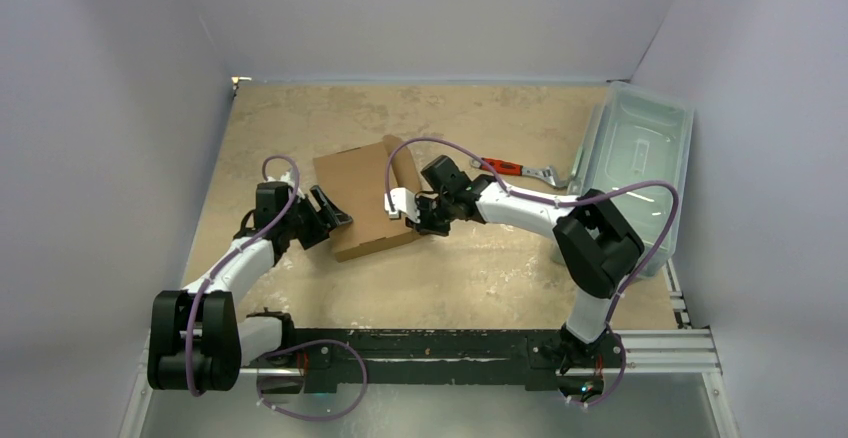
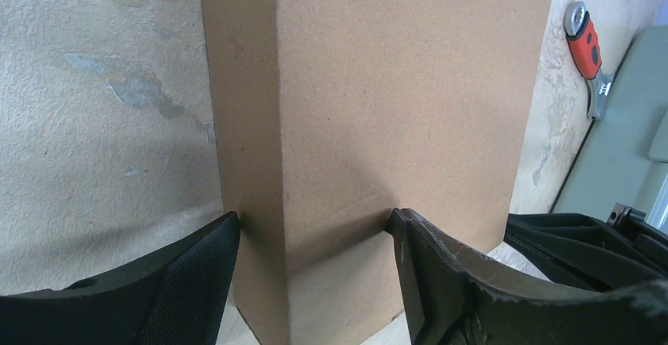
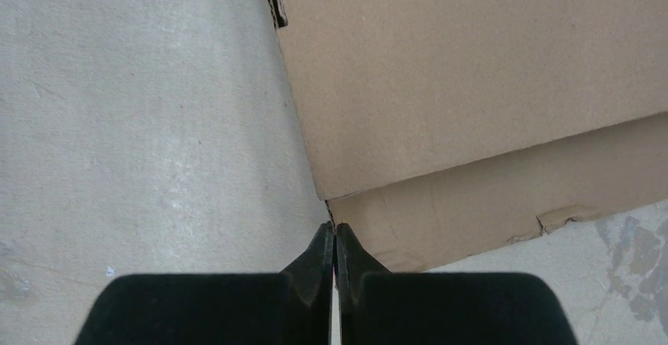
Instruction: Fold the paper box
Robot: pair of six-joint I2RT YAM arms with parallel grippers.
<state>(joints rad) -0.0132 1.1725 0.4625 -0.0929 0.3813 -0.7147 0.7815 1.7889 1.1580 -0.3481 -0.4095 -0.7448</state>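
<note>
The plain brown cardboard paper box (image 1: 362, 198) lies mid-frame in the top view, its long axis running top to bottom with a slight tilt. The left gripper (image 1: 328, 210), jaws spread, straddles the box's left-hand corner. The right gripper (image 1: 405, 213), pinched shut on nothing, noses its right-hand edge. Neither arm looks nearer than the other.

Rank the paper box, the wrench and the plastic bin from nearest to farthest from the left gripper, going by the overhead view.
1. paper box: mid-table, right against the left gripper.
2. wrench: lying on the table beyond the box, toward the right.
3. plastic bin: at the table's far right edge, past the wrench.
</note>
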